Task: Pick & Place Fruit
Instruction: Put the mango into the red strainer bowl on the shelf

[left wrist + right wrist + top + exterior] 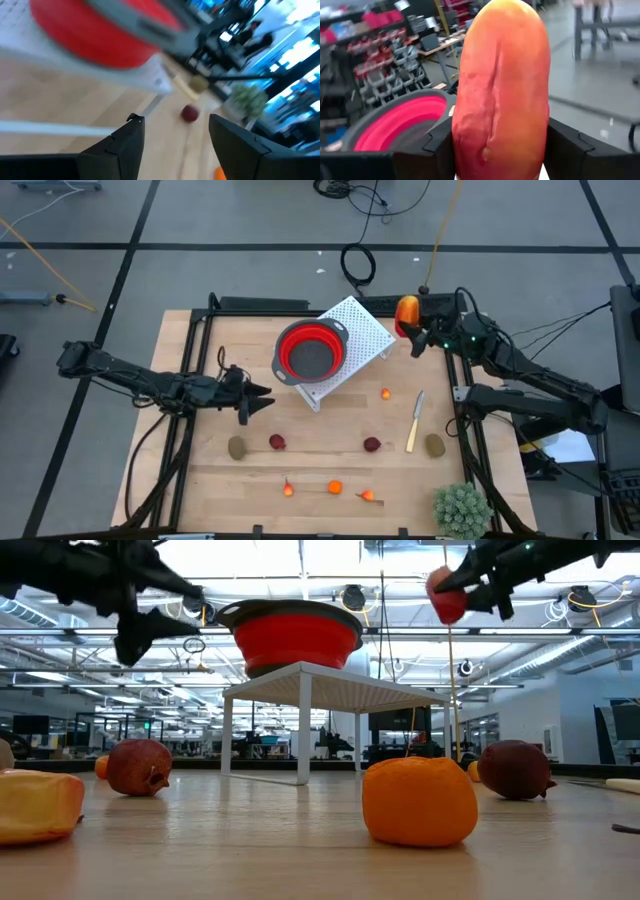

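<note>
Right gripper (412, 332) holds a long red-orange fruit (406, 311) just beside the white stand's (362, 326) far right corner, above the table (200, 480).

The fruit sits upright between the right gripper's fingers, which are clamped on its sides; in the right wrist view it fills the frame, with the red colander (311, 350) beyond it. The colander rests on the stand. The left gripper (262, 402) hovers left of the stand with its fingers partly open and nothing between them. On the near side of the stand lie two dark red balls (277, 442), two olive-brown ovals (236, 447), a knife with a pale yellow handle (414, 421) and several small orange pieces (334, 487). A spiky green plant ball (462, 510) sits at the table's near right corner, well apart from the stand.
</note>
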Robot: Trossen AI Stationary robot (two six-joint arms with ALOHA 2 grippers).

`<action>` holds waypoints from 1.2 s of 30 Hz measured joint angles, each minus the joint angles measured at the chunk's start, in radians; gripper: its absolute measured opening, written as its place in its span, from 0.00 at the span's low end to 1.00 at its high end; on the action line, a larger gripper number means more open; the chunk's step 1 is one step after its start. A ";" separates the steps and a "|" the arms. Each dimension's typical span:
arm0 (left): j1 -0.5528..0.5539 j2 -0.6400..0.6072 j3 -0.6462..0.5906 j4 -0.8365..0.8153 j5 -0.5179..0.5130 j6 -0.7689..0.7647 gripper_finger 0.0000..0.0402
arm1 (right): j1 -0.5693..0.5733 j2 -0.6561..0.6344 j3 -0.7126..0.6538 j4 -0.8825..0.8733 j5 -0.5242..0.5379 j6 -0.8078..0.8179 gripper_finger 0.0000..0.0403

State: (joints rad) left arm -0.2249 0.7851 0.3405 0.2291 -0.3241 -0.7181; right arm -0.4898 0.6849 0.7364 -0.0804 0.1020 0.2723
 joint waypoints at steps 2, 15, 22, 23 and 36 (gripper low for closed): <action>0.000 0.000 0.003 0.047 -0.001 0.015 0.54 | 0.025 0.000 0.000 0.037 -0.001 -0.098 0.53; -0.001 0.073 0.183 0.065 -0.175 0.220 0.54 | 0.165 0.002 0.000 0.198 -0.108 -0.707 0.53; -0.001 0.261 0.356 0.061 -0.177 0.286 0.54 | 0.202 0.021 0.001 0.235 -0.106 -0.849 0.53; -0.001 0.289 0.385 0.065 -0.177 0.302 0.54 | 0.205 0.028 0.001 0.237 -0.107 -0.862 0.53; 0.008 0.623 0.760 0.059 -0.176 0.666 0.54 | 0.296 0.142 0.001 0.234 -0.145 -0.707 0.53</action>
State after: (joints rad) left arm -0.2165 1.4086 1.1000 0.2878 -0.5003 -0.0521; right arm -0.1937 0.8269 0.7372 0.1535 -0.0434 -0.4347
